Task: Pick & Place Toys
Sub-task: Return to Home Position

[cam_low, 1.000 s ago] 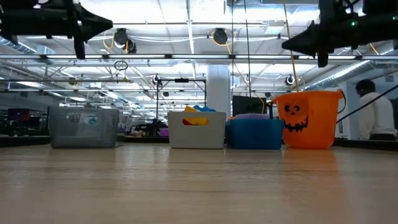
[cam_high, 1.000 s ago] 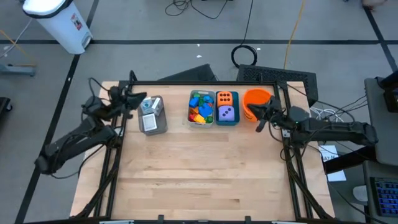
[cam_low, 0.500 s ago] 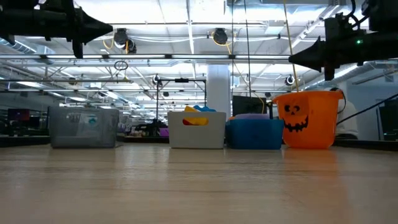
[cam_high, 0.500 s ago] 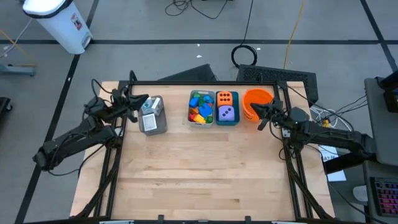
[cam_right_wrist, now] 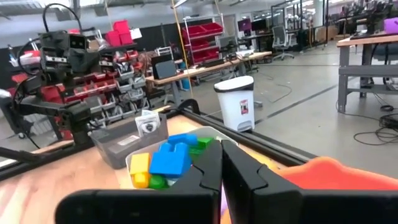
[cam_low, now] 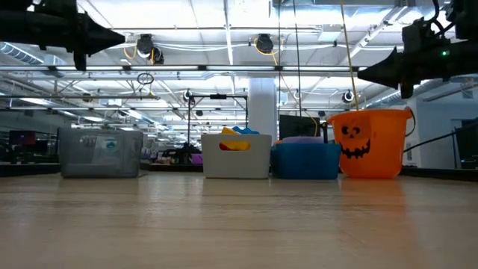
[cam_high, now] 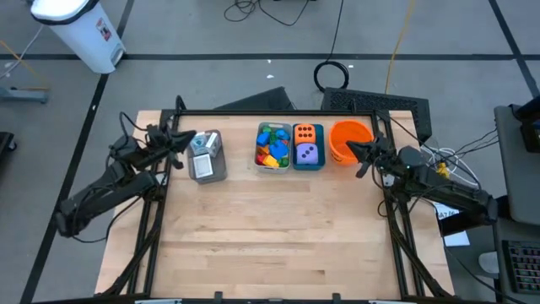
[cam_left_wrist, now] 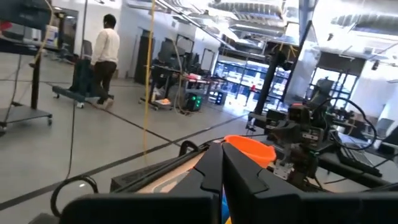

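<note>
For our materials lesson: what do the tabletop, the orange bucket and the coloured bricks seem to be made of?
Tabletop: wood, matte, with visible plank seams and grain.
Orange bucket: probably plastic, smooth, with a black face printed on it.
Bricks: likely moulded plastic, in bright solid colours.

bins (cam_low: 236,163) and bucket (cam_low: 370,146) line far edge (front open)

We identify the site as a large open robotics laboratory or workshop hall. The evidence is a grey floor (cam_high: 211,34) marked with dark lines, loose cables (cam_high: 333,74) and exposed ceiling pipework (cam_low: 224,69) under strip lights (cam_low: 216,19). We also note racks of red storage bins (cam_right_wrist: 202,31), workbenches (cam_right_wrist: 367,42), a white waste bin (cam_right_wrist: 238,102) and a person (cam_left_wrist: 106,53) standing far off among equipment.
</note>
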Robot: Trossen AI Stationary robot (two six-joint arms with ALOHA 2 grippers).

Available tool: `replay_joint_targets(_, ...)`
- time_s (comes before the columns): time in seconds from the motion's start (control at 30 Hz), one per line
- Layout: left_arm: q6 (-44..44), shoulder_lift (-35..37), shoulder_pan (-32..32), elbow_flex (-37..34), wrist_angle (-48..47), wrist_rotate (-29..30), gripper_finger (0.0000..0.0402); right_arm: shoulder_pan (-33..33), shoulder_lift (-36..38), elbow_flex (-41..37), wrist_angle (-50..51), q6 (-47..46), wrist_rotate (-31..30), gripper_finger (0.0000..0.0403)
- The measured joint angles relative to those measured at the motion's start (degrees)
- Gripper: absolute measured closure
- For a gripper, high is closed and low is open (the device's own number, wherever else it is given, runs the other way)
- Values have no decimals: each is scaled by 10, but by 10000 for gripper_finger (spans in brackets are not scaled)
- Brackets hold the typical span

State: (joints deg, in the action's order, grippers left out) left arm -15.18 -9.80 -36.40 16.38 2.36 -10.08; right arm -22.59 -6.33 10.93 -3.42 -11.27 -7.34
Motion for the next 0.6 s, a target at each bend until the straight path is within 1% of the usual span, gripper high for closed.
replay_joint_targets(0.13,4,34,0,-6,-16,7,393,0,7,-15,1,0,0,403)
replay_joint_targets(0.23,1,51,0,-26,-9,29,385,0,8,-46,-37,-3,0,403)
replay_joint_targets(0.3,-3,56,0,-49,24,35,388,0,7,-65,-81,-10,0,403)
replay_joint_targets(0.37,-5,58,0,-75,75,36,396,0,8,-82,-130,-10,-1,403)
replay_joint_targets(0.43,-6,58,0,-102,121,37,397,0,8,-88,-135,-11,-1,403)
replay_joint_targets(0.53,-6,58,0,-133,178,38,386,0,6,-90,-129,-11,-1,403)
replay_joint_targets(0.6,-1,58,0,-146,193,39,383,0,6,-90,-133,-6,-2,403)
